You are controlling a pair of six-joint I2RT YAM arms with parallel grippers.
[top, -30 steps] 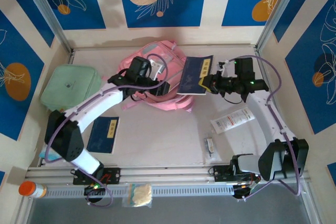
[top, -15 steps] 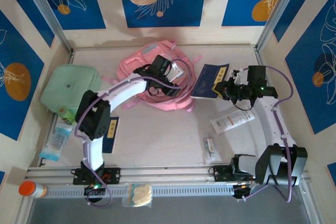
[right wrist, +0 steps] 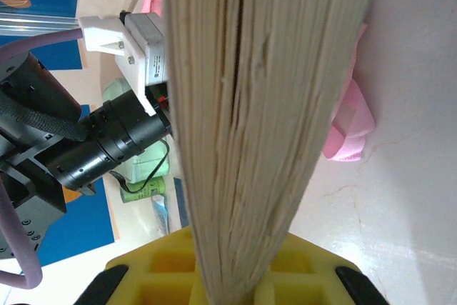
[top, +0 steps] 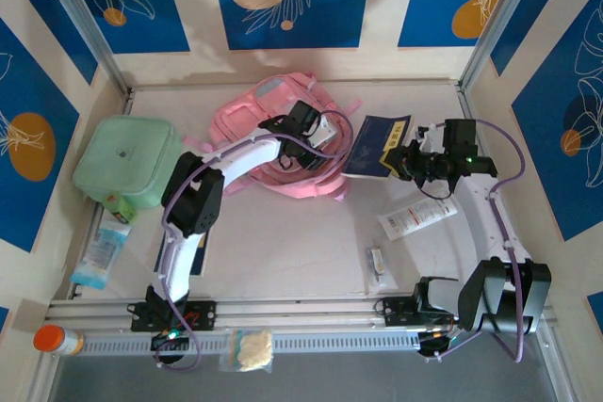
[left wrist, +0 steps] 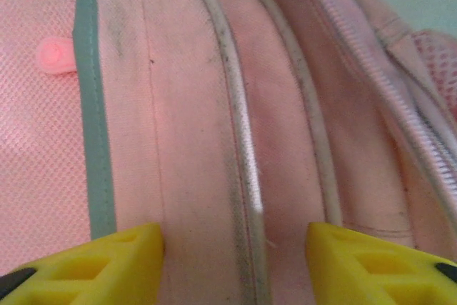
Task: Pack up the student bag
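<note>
Hovering over the student bag (top: 252, 112), your left gripper (left wrist: 232, 262) had its yellow fingers (left wrist: 121, 258) spread, straddling a grey piped seam on the pink fabric. Nothing was pinched there, and whether the tips touched the cloth I couldn't tell. The bag lay flat at the rear middle of the table (top: 283, 242), with the mint-green case (top: 127, 159) well off to its left.

Over on the other side, your right gripper (right wrist: 228, 287) was clamped on the navy book (top: 375, 143) by its page edge, holding it just beside the bag's right flank.

Now, the risks as I judged them. The wrist view showed no open mouth on the bag (a zip ran along the upper right of that view, and I couldn't tell if it was undone). If those left fingers closed on smooth fabric or slid off the piping, the bag would not be held open and the book would butt against its side and shove it across the table.

The book was gripped along one edge alone, so it could swing or fan its pages on contact.

Your left wrist sat above the bag and your right one off to the bag's right, so a hasty push could knock them together.
</note>
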